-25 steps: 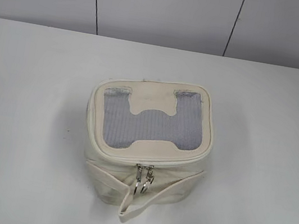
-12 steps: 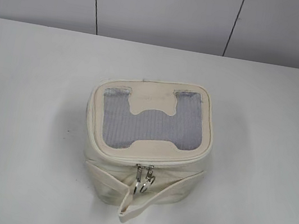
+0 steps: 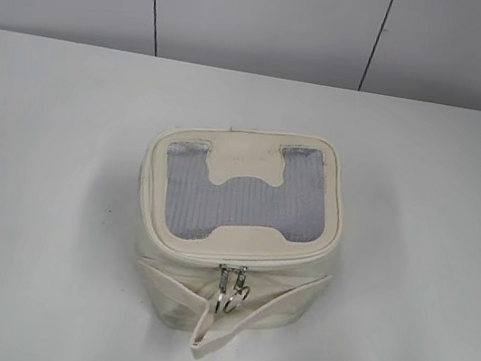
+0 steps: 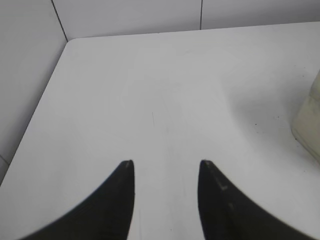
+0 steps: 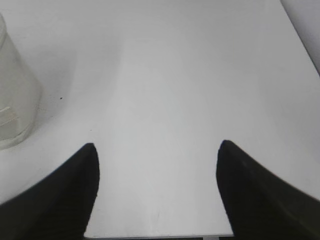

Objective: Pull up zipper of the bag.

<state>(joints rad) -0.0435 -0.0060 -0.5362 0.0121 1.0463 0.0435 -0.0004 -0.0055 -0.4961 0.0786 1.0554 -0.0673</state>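
Note:
A cream box-shaped bag point(image 3: 236, 235) with a grey mesh lid stands in the middle of the white table in the exterior view. Two metal zipper pulls point(image 3: 231, 287) with rings hang together at the middle of its near side, above a loose strap. Neither gripper shows in the exterior view. My left gripper point(image 4: 166, 163) is open and empty over bare table, with the bag's edge point(image 4: 307, 117) at its far right. My right gripper point(image 5: 157, 145) is open wide and empty, with the bag's side point(image 5: 15, 100) at its far left.
The white table point(image 3: 51, 160) spreads around the bag on all sides. A grey panelled wall point(image 3: 267, 15) stands behind it. The table's left edge and a wall show in the left wrist view point(image 4: 30, 125).

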